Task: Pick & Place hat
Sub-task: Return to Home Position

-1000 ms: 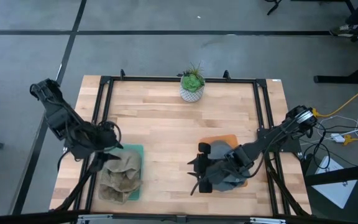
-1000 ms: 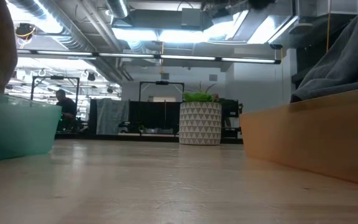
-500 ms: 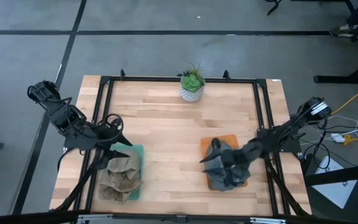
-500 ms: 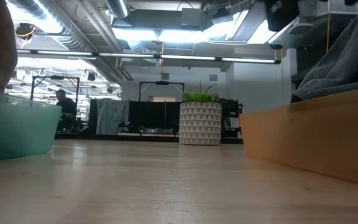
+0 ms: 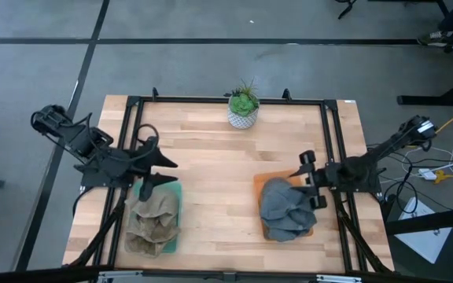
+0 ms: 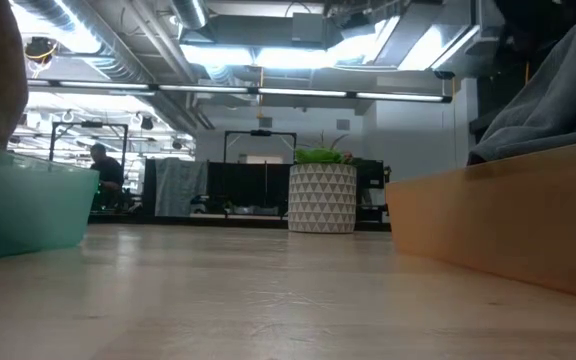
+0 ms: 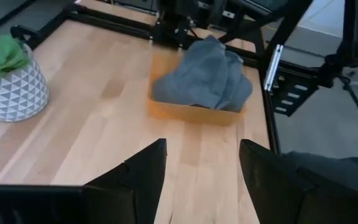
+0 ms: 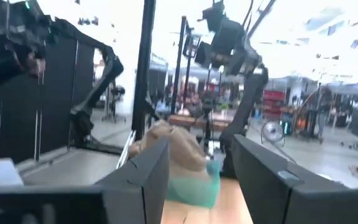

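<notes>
A robotics lab: exposed ceiling ducts [image 6: 103, 45] and strip lights [image 6: 268, 92] overhead, black-framed rigs [image 6: 260, 134] far behind, cables [image 5: 445, 126] trailing across grey floor [image 5: 211, 71].

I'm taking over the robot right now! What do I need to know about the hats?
Left gripper: open, empty, beside the teal bin.
Right gripper: open, empty, at the edge of the orange bin.
Brown cap lies in the teal bin; grey-blue cap lies in the orange bin.
Done: both caps binned.
To do: likely just parking both arms.
</notes>
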{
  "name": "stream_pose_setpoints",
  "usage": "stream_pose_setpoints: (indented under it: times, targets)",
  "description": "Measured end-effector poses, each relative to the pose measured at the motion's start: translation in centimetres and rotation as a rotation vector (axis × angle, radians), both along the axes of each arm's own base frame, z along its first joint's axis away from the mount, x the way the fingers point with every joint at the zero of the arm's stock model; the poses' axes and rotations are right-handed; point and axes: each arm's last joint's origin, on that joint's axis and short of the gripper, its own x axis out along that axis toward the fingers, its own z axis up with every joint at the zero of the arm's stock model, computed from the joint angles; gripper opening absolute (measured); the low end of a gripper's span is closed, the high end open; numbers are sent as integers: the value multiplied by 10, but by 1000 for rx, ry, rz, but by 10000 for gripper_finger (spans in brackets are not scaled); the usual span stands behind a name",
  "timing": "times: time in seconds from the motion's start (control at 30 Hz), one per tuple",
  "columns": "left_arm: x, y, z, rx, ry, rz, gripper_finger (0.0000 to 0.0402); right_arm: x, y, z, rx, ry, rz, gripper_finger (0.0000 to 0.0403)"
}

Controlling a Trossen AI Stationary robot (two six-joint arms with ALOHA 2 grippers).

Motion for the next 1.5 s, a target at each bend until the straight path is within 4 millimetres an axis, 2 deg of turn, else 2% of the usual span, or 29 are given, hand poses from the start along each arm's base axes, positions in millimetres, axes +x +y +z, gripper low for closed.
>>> stream_pose_setpoints:
  times: [0.07,0.37,0.63,0.9,1.2,1.33,1.5]
  targets:
    - [2,4,0,-18,9,1,198,-9,-7,-5,6,-23,2,172]
    - [13,15,-4,-40,47,-19,198,-11,-26,-7,-79,60,-84,172]
    - [26,29,-22,-74,81,17,198,-13,-48,-16,-81,169,-135,172]
    - [36,40,-28,-16,-24,-19,198,-17,-64,-32,-55,345,-249,172]
    - [42,58,-61,10,-138,-45,198,-21,-74,-44,-3,478,-335,172]
    - [32,67,-75,40,-222,-23,198,-22,-76,-45,15,488,-365,172]
    - [16,76,-106,29,-368,-28,198,-23,-80,-46,23,494,-475,172]
